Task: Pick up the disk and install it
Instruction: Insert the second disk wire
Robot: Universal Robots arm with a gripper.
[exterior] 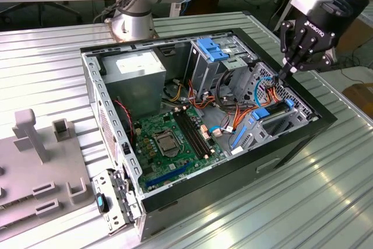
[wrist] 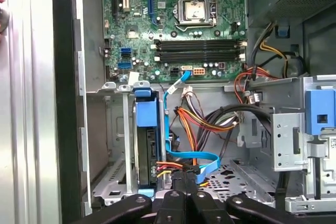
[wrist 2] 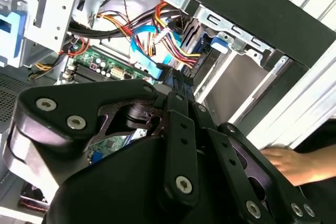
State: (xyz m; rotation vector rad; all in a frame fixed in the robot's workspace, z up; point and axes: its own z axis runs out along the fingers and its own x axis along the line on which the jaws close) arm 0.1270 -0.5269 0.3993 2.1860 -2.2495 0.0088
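The disk (wrist: 147, 145) stands on edge in the lower drive bay of the open computer case (exterior: 303, 135), framed by blue rails with a blue tab on top; in the exterior view the disk (exterior: 278, 122) lies at the case's right end. My gripper (exterior: 284, 74) hangs just above that bay, fingers pressed together. A black plug (wrist 2: 161, 70) on a blue flat cable (wrist: 197, 157) sits just below the fingertips in both wrist views, right beside the disk's end. My gripper (wrist: 185, 184) touches neither the plug nor the disk.
Orange, red and yellow wire bundles (wrist: 202, 119) crowd the space beside the bay. The motherboard (exterior: 172, 141), grey power-supply box (exterior: 137, 68) and silver drive cage with blue latch (exterior: 213, 51) fill the case. A person's hand (wrist 2: 294, 163) rests on the ribbed table outside the case wall.
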